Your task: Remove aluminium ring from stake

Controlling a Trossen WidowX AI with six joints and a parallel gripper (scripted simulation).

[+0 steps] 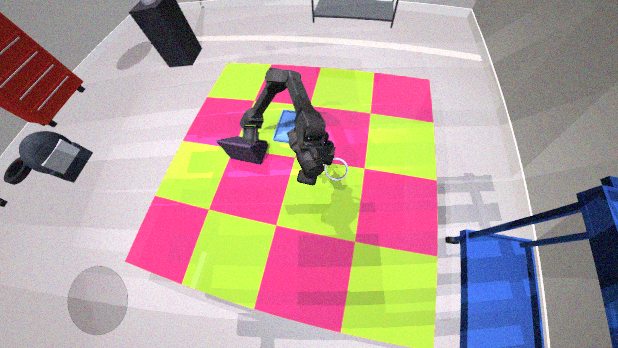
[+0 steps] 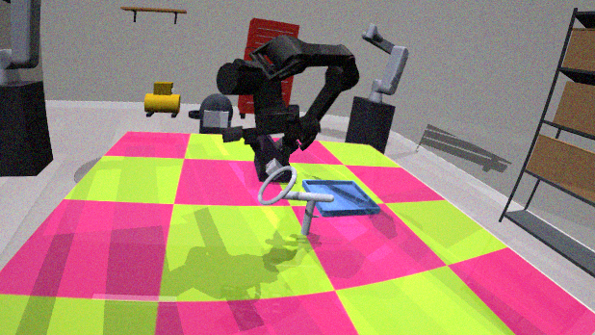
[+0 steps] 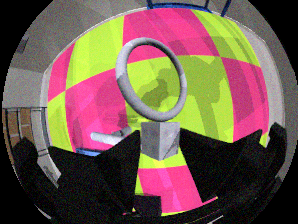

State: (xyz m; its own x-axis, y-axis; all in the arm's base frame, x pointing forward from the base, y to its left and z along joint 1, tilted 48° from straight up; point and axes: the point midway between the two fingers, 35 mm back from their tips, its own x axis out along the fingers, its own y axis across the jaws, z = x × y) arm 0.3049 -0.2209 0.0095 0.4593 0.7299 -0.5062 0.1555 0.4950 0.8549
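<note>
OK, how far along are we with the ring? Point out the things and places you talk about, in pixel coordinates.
Done: the ring (image 1: 325,169) (image 2: 260,194) (image 3: 121,82) looks clear of the stake (image 2: 307,219); no part of it circles the post or cross-bar.
In hand: the gripper (image 3: 158,133) is shut on the ring's tab (image 2: 273,167) (image 3: 152,138), holding the ring tilted in the air.
Left: bring it over the blue tray (image 1: 281,140) (image 2: 349,212), lay it flat inside, release, move away.
</note>
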